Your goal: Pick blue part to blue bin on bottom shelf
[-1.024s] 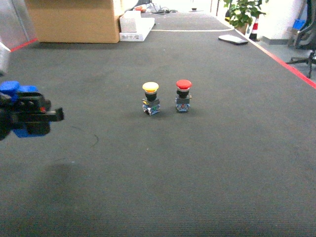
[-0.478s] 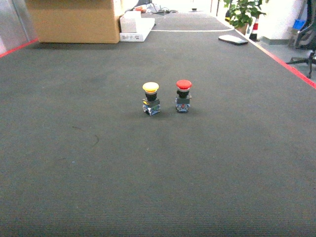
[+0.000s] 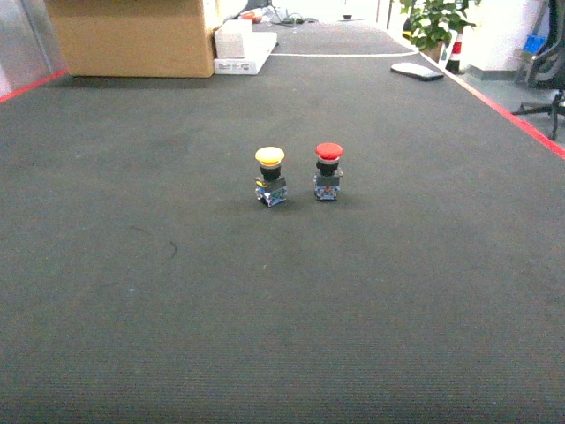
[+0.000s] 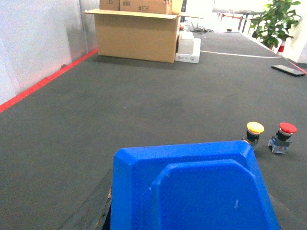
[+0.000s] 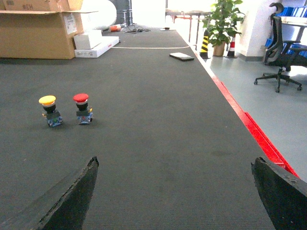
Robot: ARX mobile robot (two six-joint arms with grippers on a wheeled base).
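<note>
Blue part [image 4: 192, 191] upright betw. clamped left fingers; right fingers [image 5: 72, 196] apart.

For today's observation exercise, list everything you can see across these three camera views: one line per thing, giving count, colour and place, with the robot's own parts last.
Yellow button: one, yellow cap on dark base, mid mat, left of the red one.
Red button: one, red cap, beside the yellow.
Blue part: one, blue, filling the bottom of the left wrist view; grip hidden.
Mat: one, dark grey, red-edged.
Cardboard box: one, brown, open, far left.
White boxes: two stacked, right of the cardboard.
Dark slab: one, flat, far right of mat.
Plant: one, green, beyond the mat.
Office chair: one, black, right.
Right gripper: one, black fingers spread wide.
</note>
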